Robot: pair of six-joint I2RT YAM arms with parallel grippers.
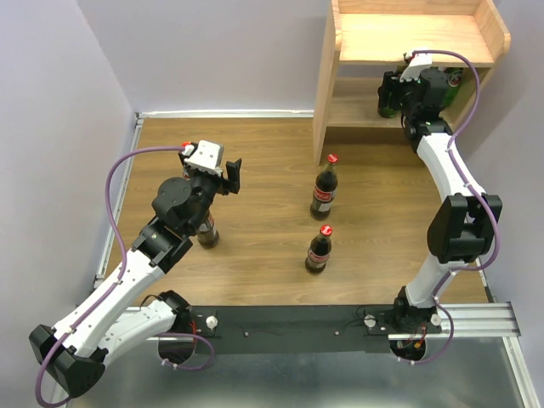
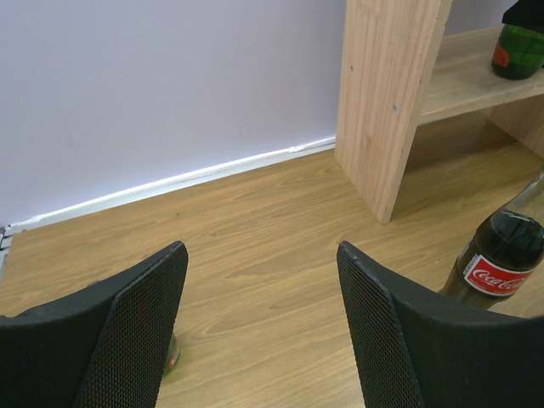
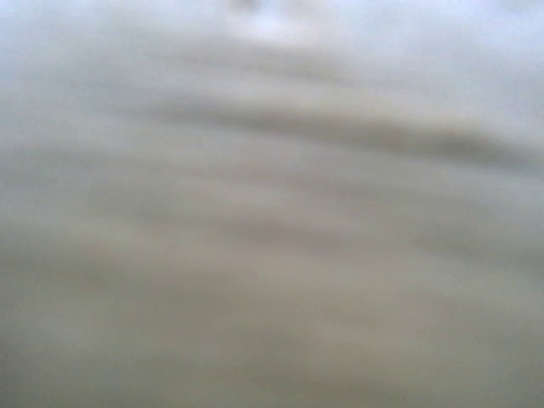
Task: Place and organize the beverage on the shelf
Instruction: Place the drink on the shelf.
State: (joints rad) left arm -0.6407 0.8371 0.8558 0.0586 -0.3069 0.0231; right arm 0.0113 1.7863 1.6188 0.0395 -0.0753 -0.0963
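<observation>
My left claw (image 2: 262,253) hangs released above the wooden tabletop (image 1: 255,144), its two meshed fingers (image 2: 136,331) spread wide with nothing between them. It faces the back wall and the near side panel of the shelf (image 1: 325,93). Just under my left arm stand two bottles (image 1: 207,233), mostly hidden by the arm, so I cannot say which kind they are.

Two cola bottles with red caps stand upright on the open tabletop between my arms. One (image 1: 324,189) is nearer the shelf, and the other (image 1: 319,251) is just in front of it, towards my bases. They stand apart, not touching.

My right arm (image 1: 446,170) stretches into the shelf's lower tier, and my right claw (image 1: 423,89) sits under the top board. Its own camera gives only a grey blur, so I cannot tell whether it is clenched or released. One green glass bottle stands on that lower tier right at its fingers, and another to the right (image 1: 456,85). The top board carries no bottle.
</observation>
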